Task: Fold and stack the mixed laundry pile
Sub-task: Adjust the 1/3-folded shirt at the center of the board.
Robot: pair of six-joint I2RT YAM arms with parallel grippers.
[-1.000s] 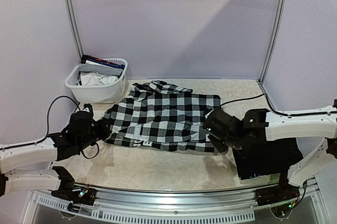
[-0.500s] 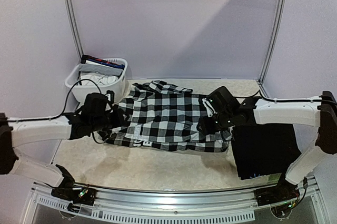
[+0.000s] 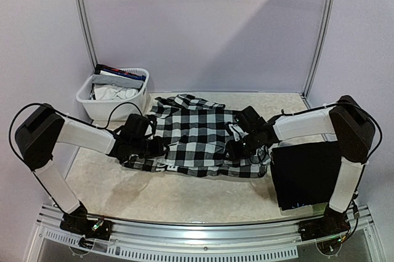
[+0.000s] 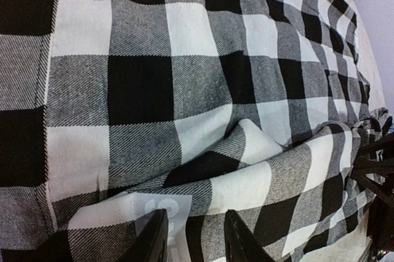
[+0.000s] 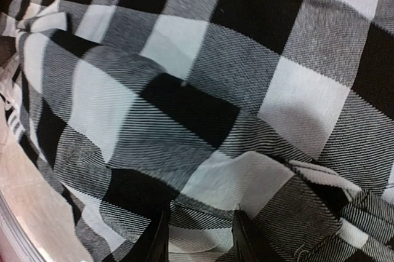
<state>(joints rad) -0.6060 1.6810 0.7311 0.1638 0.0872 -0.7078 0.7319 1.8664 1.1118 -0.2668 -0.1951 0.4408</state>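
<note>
The black-and-white checkered shirt (image 3: 191, 133) lies spread out in the middle of the table. My left gripper (image 3: 157, 147) is down on its left part and my right gripper (image 3: 237, 147) on its right part. In the left wrist view the left gripper (image 4: 194, 240) is part shut, with a raised fold of the shirt (image 4: 184, 90) and a white label (image 4: 163, 208) between its fingers. In the right wrist view the right gripper (image 5: 198, 240) is part shut over wrinkled shirt cloth (image 5: 203, 108). A black garment (image 3: 308, 176) lies flat at the right.
A white plastic basket (image 3: 120, 109) with several more garments (image 3: 117, 83) stands at the back left, just beyond the shirt's collar end. Grey walls close the back and sides. The metal rail runs along the near edge.
Both arms have swung inward and forward from the table's sides. Both grippers now rest on the shirt, the left on its left part, the right on its right part.
</note>
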